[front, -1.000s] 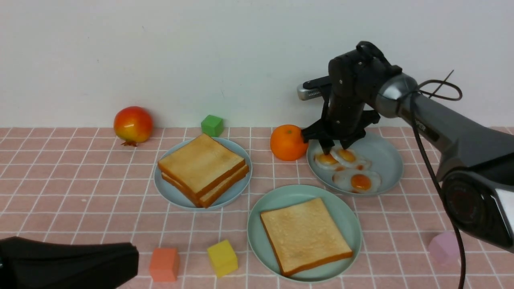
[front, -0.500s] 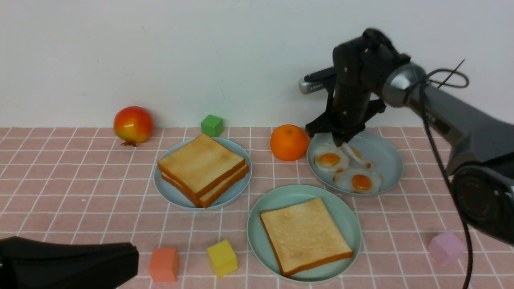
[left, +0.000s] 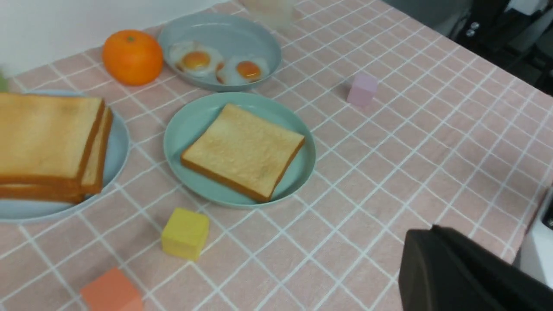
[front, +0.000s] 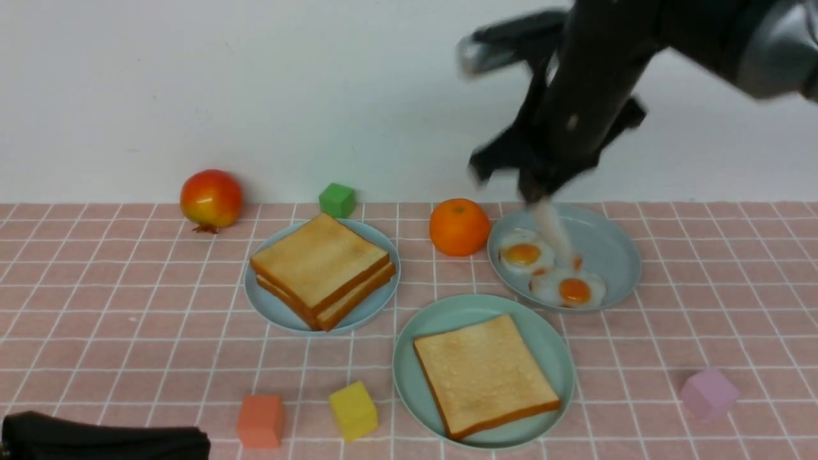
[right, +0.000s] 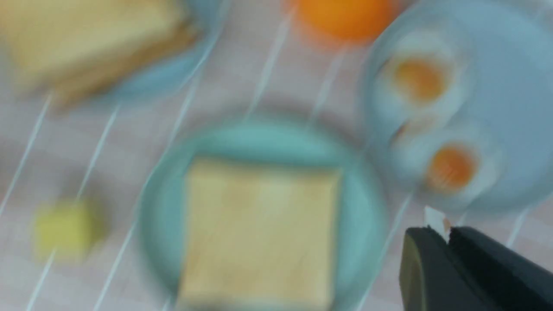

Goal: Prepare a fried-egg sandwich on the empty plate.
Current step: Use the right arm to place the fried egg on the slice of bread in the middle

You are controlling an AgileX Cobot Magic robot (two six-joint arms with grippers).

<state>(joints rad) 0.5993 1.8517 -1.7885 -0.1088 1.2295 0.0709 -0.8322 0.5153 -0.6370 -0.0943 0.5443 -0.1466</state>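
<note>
The front camera faces the tabletop (front: 160,358) and wall; both wrist cameras share its green plate (front: 409,396), the right's nearest.

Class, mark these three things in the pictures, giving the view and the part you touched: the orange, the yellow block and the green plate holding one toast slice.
Orange (front: 459,227): front view, middle of its side.
Yellow block (left: 185,233): left wrist view, middle of the block.
Green plate (front: 412,383): front view, bare surface beside the toast.

The round plate (front: 408,383) is mint green; the toast (front: 486,370) on it is golden with an orange-brown crust. On a pale blue-grey plate (front: 617,268) I see 2 fried eggs (front: 523,254), white with orange yolks. White lines grid the dusty-pink desk (front: 128,332).
</note>
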